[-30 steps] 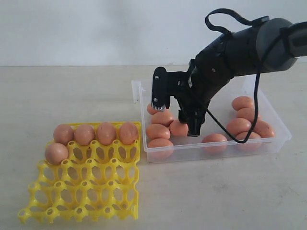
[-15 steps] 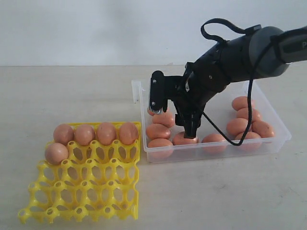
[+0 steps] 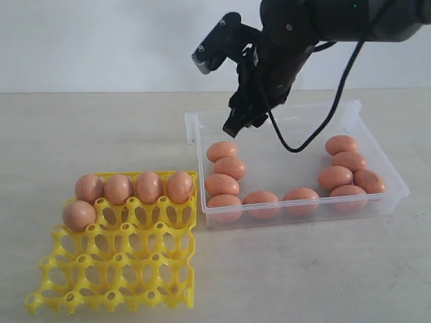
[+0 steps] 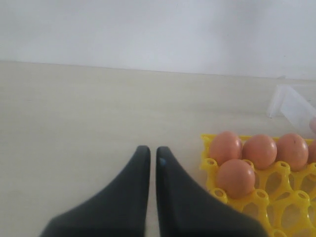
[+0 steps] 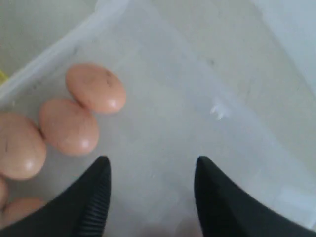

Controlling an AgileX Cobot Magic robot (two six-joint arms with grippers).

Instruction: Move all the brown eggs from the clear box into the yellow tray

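Several brown eggs (image 3: 230, 167) lie in the clear box (image 3: 387, 161), in a column at its left end, along the front wall and in a cluster at the right end. Several more eggs (image 3: 149, 187) sit in the back rows of the yellow tray (image 3: 121, 269). My right gripper (image 3: 215, 94) hangs open and empty above the box's left half; in its wrist view the right gripper (image 5: 150, 163) spans bare box floor beside three eggs (image 5: 96, 88). My left gripper (image 4: 153, 150) is shut and empty over the table, left of the tray (image 4: 276, 197) and its eggs (image 4: 236, 177).
The box stands right of the tray, close to its back right corner. The tray's front rows of cups (image 3: 114, 282) hold nothing. A black cable (image 3: 316, 128) droops from the right arm over the box. A corner of the box (image 4: 291, 103) shows in the left wrist view.
The right gripper has risen from among the eggs to well above the box, holding nothing. One egg near its fingers rolled to the front wall.
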